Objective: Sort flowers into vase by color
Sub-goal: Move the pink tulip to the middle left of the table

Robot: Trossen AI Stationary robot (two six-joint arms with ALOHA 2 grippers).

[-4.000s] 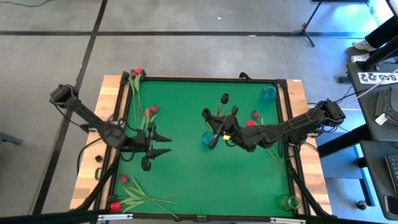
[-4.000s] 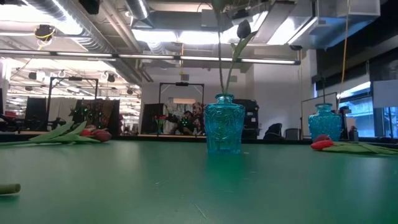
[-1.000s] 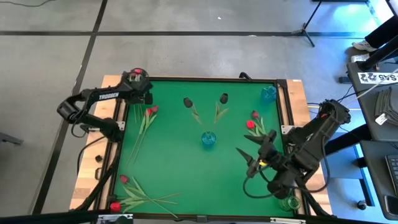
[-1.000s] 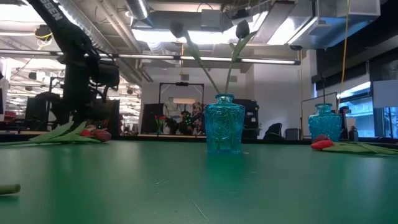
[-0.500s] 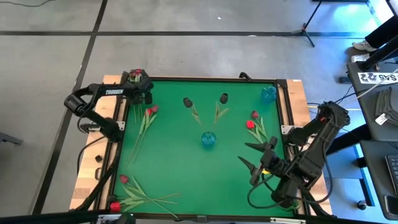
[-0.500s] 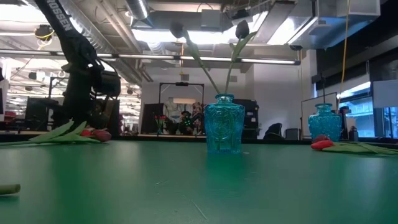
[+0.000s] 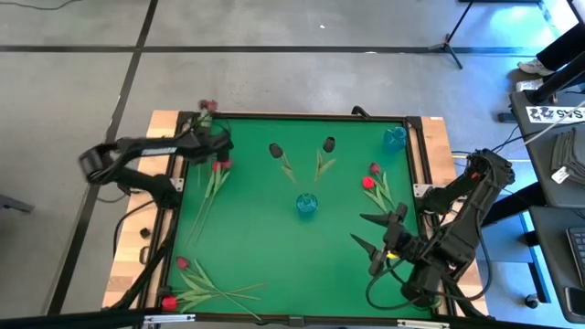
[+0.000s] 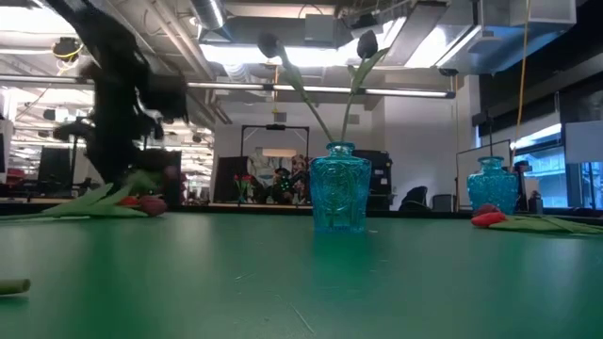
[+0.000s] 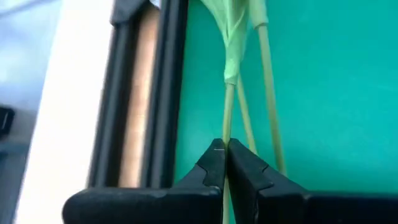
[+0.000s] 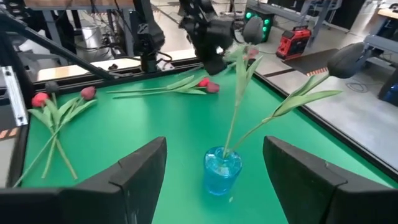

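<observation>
High view: the left gripper (image 7: 212,139) sits at the far left corner of the green table (image 7: 265,247), over flowers (image 7: 219,165) lying there; two dark tulips (image 7: 276,149) stand in the centre vase (image 7: 306,205), more red flowers lie at the near left and right edges, and the right gripper (image 7: 377,239) hangs near the right side, fingers spread wide. Low view: the left arm (image 8: 118,104) shows blurred above the flowers at the far left, with the centre vase upright mid-table. Left wrist view: its fingers are pinched together on a thin green stem (image 9: 227,106); right wrist view: wide-set fingers (image 10: 140,174) face the vase.
</observation>
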